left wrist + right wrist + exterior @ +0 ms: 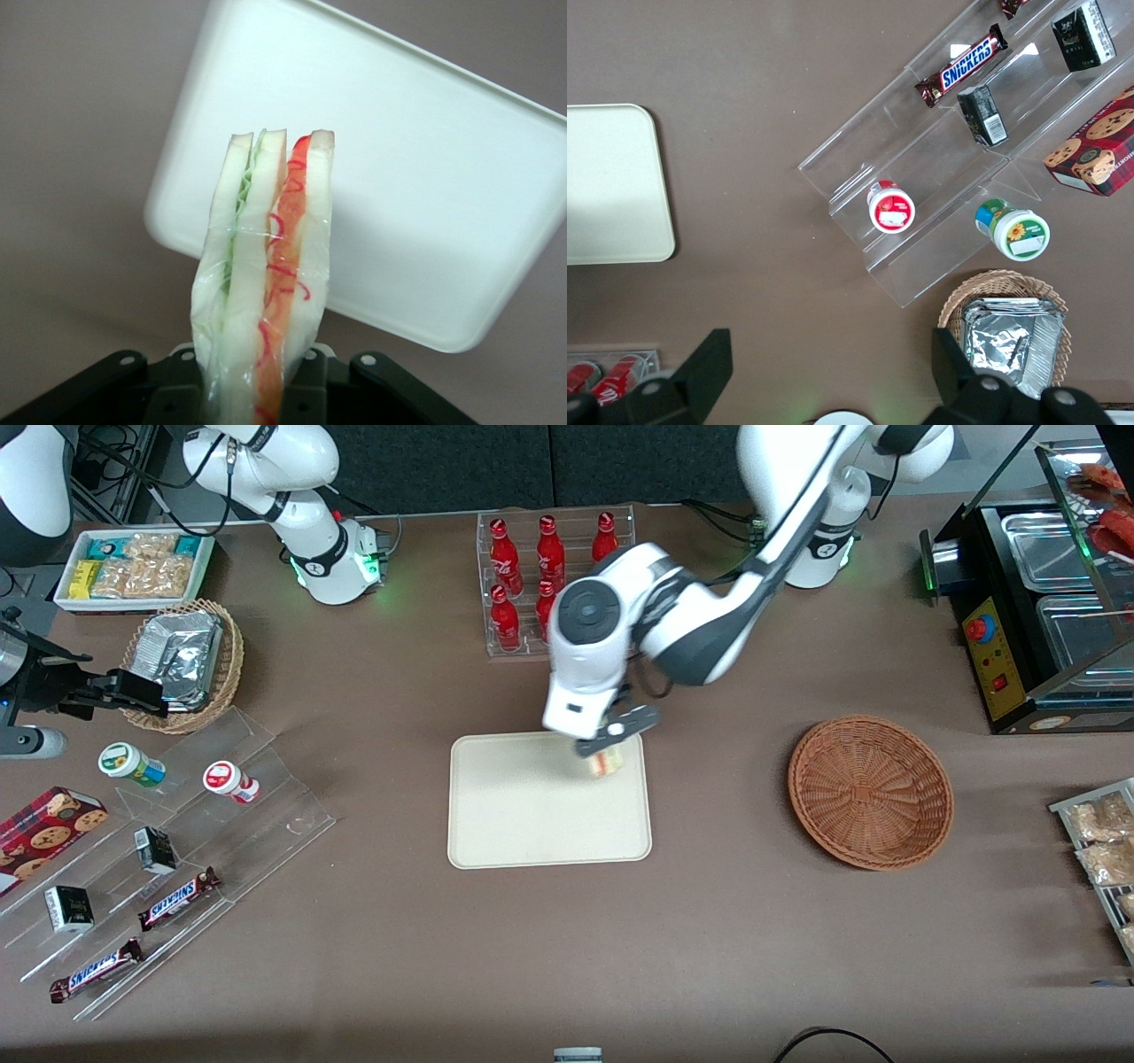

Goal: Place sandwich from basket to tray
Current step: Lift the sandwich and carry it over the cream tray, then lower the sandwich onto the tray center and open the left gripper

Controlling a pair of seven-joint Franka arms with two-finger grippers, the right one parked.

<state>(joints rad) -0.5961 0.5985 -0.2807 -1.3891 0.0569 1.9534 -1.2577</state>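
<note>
Gripper: your left arm's gripper [606,755] hangs over the tray's corner that lies toward the working arm's end and farther from the front camera.
Fingers: closed on the sandwich – in the left wrist view the dark fingers [306,381] sit against both bread faces at its base.
Sandwich: you have the sandwich [606,763] held above the tray, off the surface as far as the wrist view shows; it casts a shadow on the tray just beside it.
Sandwich axis: in the left wrist view the sandwich [266,283] runs lengthwise straight out from the fingers, its free end pointing away from the gripper and down toward the tray.
Layers: you see the slices edge-on – white bread, a green layer, white bread, a red-orange layer, white bread – all in clear wrap.
Tray: the cream tray [532,824] lies flat on the brown bench [709,939], its long side running across the front view; nothing else rests on it.
Basket: the reddish-brown basket [871,791] sits well apart from the tray, toward the working arm's end of the bench, with nothing visible inside.
Bottles: the rack of red bottles [532,576] stands farther from the front camera than the tray.
</note>
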